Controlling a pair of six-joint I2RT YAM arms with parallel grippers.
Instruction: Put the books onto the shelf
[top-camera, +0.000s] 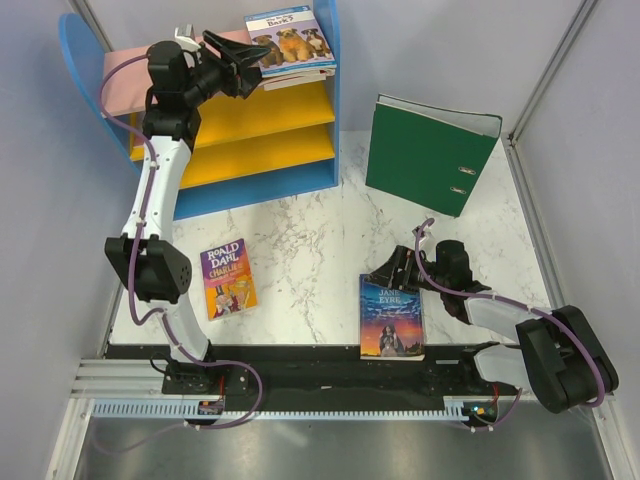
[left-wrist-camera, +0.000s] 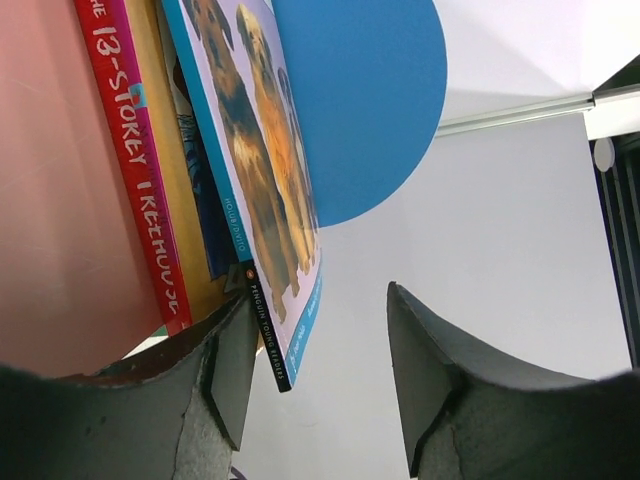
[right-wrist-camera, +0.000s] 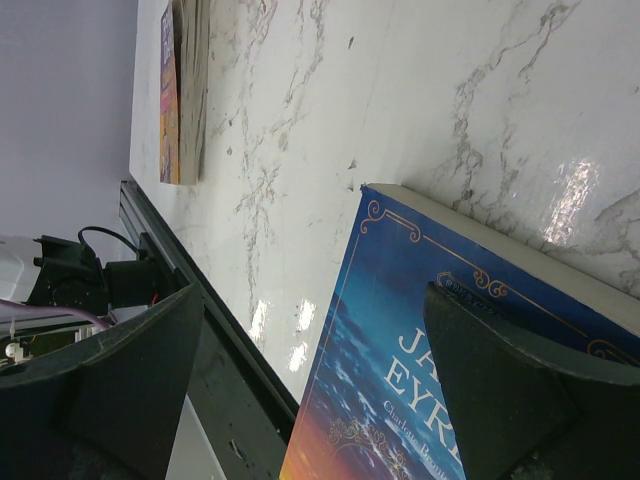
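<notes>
The Jane Eyre paperback (top-camera: 391, 318) looks light, thin and bendy on the slick worktop (top-camera: 300, 230); the right hand (top-camera: 398, 270), spread wide, could pinch its spine edge; the left hand (left-wrist-camera: 318, 340) hangs spread beside the shelf (top-camera: 125, 70).

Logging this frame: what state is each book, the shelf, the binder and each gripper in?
Shelf: upright.
Dog book: lying topmost on the shelf.
Roald Dahl book: flat on table.
Jane Eyre book: flat on table.
Binder: standing upright.
Left gripper: open beside dog book.
Right gripper: open over Jane Eyre.
</notes>
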